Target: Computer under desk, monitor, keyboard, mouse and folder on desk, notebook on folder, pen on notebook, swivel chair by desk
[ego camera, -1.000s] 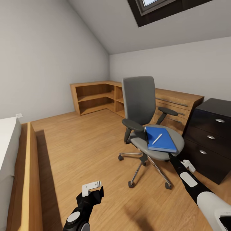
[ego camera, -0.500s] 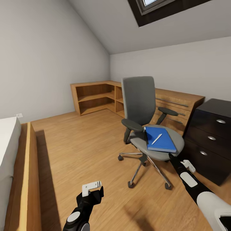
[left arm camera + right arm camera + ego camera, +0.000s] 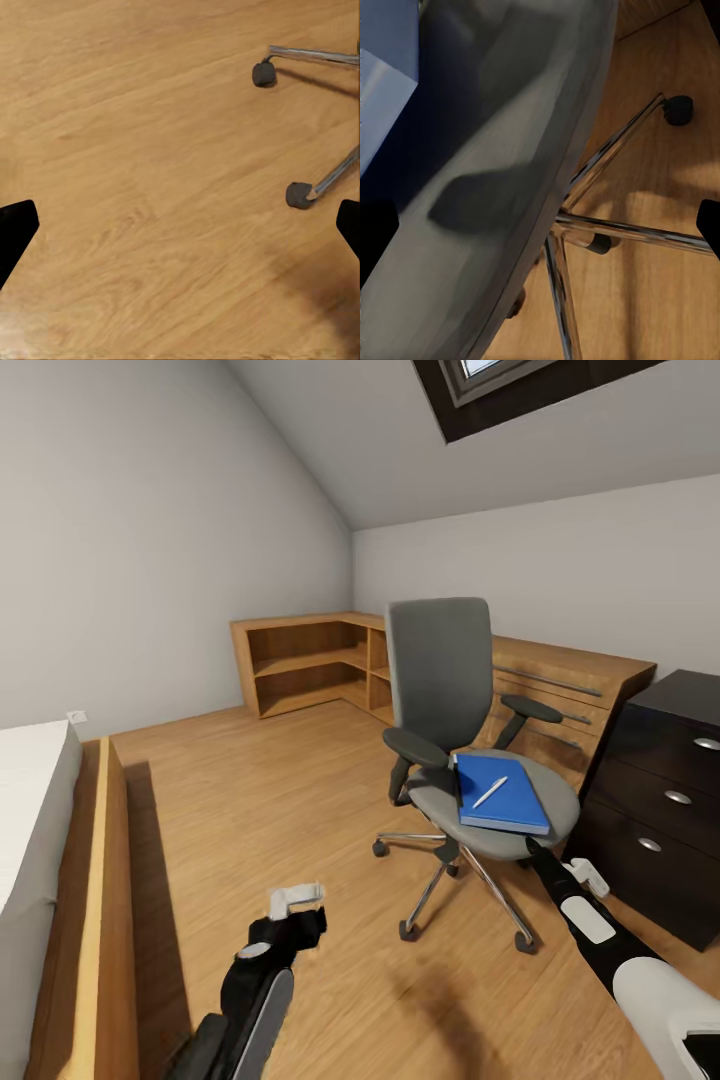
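The blue folder [image 3: 500, 795] lies on the swivel chair [image 3: 470, 760] seat, the pen [image 3: 489, 792] on top. The right gripper [image 3: 530, 848], fingers spread, reaches the seat's front edge; the left gripper [image 3: 296, 901], also spread, hangs over bare floor [image 3: 250, 800] beside the chair.

Dark drawer cabinet [image 3: 672, 800] cut off rightward

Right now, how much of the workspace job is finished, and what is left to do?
Nothing looks done yet. The blue folder lies on the swivel chair seat with the pen on top. In hand: the right tool is at the seat's front edge, holding nothing; the left tool hangs over the bare floor. Left: folder, notebook, pen and chair must all go to the desk.
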### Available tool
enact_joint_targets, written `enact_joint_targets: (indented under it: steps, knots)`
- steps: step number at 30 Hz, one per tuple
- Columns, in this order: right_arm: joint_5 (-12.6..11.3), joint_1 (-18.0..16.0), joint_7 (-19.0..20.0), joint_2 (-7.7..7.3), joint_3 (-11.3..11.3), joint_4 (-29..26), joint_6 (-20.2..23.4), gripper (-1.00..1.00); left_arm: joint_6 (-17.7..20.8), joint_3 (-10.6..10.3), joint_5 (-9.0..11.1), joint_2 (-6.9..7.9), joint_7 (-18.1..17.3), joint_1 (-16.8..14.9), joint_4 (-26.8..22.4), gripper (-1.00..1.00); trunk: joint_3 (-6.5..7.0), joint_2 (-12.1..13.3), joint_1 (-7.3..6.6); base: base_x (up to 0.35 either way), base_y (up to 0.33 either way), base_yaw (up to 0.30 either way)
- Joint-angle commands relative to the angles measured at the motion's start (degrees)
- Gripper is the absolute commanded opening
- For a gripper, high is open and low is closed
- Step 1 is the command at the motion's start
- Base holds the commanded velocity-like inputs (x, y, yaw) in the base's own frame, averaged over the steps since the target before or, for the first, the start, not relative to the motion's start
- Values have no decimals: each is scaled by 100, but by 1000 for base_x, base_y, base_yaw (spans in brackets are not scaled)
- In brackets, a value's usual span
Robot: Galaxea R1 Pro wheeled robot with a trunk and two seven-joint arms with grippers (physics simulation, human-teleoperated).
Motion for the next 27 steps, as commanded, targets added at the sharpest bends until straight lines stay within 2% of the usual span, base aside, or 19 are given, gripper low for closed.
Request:
enact_joint_targets:
  steps: [1,2,3,4,5,8,19,27]
  knots:
    - [-93,1,15,-2,86,92,-29,100,128,142,126,-1,80,-577,236,100,-5,-1,0,0,0,0]
    - [-93,1,15,-2,86,93,-29,100,189,292,256,-1,84,-848,524,100,-5,-1,0,0,0,0]
    - [-93,1,14,-2,86,94,-29,100,240,434,528,-1,85,-1112,853,100,-5,-1,0,0,0,0]
    - [-91,1,16,-5,86,95,-29,100,260,561,890,11,80,-1298,1259,100,-5,-1,0,0,0,0]
    - [-87,1,16,-5,86,95,-29,100,261,590,968,34,81,-1342,1456,100,-5,-1,0,0,0,0]
    - [-84,2,15,-10,86,95,-29,100,262,603,1041,71,91,-1384,1652,100,-5,-1,0,0,0,0]
    - [-85,5,6,-10,79,95,-29,100,227,591,1052,71,95,-1389,1696,100,-5,-1,0,6,0,0]
    - [-84,7,13,-3,85,96,-29,100,31,552,1060,55,82,-1389,1861,100,-5,-1,0,243,0,0]
